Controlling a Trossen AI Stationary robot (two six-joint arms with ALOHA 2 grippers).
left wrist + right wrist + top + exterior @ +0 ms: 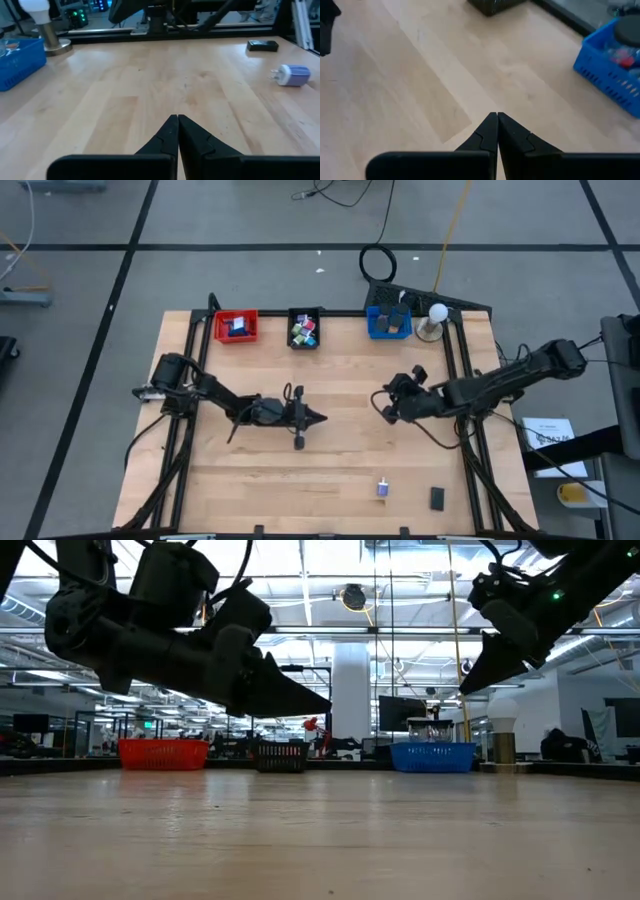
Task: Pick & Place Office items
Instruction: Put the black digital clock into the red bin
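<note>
Two office items lie on the table near its front right: a small purple-and-white plug-like block (382, 488), which also shows in the left wrist view (292, 75), and a flat black block (437, 498), which also shows there (262, 45). Both rest flat on the wood. My left gripper (320, 418) hovers shut and empty over the table's middle, pointing right. My right gripper (380, 402) hovers shut and empty right of centre, pointing left. Three trays stand along the far edge: red (236, 326), black (304, 328) and blue (388, 322), each holding small items.
A white ball-shaped lamp (435, 320) stands right of the blue tray. Black frame rails run along the table's left, right and far sides. Apart from the two office items, bare wood lies between the grippers and the front edge.
</note>
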